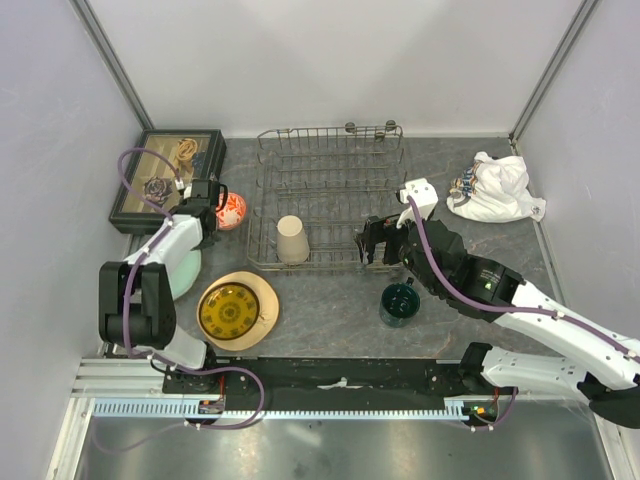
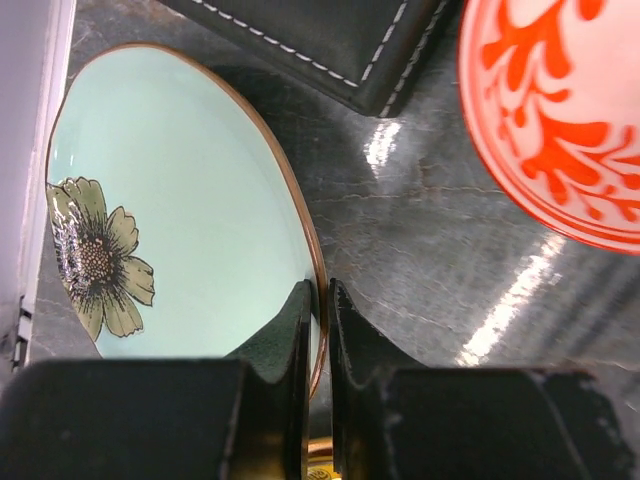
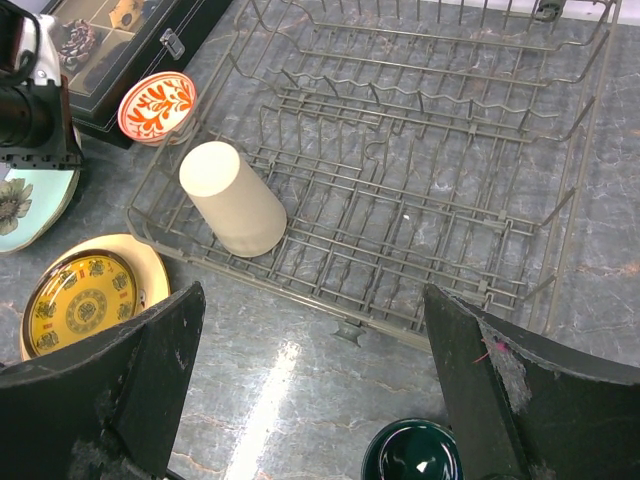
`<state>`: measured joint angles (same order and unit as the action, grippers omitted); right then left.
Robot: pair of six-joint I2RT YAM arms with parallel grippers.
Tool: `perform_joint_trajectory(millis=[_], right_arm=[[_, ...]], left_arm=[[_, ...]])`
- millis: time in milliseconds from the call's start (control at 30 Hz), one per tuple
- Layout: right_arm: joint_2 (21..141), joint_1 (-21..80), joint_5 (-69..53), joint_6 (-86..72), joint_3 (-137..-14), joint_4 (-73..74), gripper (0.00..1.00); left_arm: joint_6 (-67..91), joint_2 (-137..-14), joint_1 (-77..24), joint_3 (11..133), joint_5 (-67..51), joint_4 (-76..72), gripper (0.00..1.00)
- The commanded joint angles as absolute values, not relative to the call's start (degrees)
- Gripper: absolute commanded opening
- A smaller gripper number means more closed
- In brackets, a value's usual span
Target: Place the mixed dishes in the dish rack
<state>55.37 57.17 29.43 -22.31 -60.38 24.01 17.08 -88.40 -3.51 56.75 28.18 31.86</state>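
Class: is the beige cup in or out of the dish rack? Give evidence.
In: the beige cup sits mouth-down on the wires inside the dish rack, at one corner.

At the far left of the grey marbled table you see a dark glass-topped display box with white stitching along its edge. Two flower-like ornaments lie under its glass. Far right, well apart from it, you find a crumpled white cloth bundle, with a coloured printed pattern at its left end.
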Motion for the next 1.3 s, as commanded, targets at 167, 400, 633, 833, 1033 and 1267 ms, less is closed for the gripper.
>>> perform_joint_trajectory(millis=[167, 400, 633, 833, 1033, 1267], right_arm=[[54.5, 57.3, 32.0, -24.6, -58.9, 21.4, 0.98], [54.4, 57.3, 31.0, -26.8, -58.6, 18.5, 0.98], [60.0, 57.3, 21.1, -29.4, -58.4, 9.9, 0.98], [66.7, 60.5, 19.0, -32.4, -57.5, 0.5, 0.93], [76.2, 68.6, 25.5, -32.7, -60.6, -6.1, 0.92], [86.8, 75.5, 31.2, -36.4, -62.0, -17.1, 0.91]], left_arm=[[17.7, -80.0, -3.8, 61.0, 18.5, 32.3, 0.02], [20.2, -73.9, -3.8, 61.5, 14.2, 33.7, 0.02], [21.7, -71.0, -3.8, 61.6, 11.9, 33.9, 0.01], [22.0, -69.8, -3.8, 62.2, 11.2, 34.0, 0.02], [22.4, -69.8, -3.8, 63.8, 9.8, 34.2, 0.02], [22.5, -69.8, -3.8, 65.0, 8.6, 34.1, 0.01]])
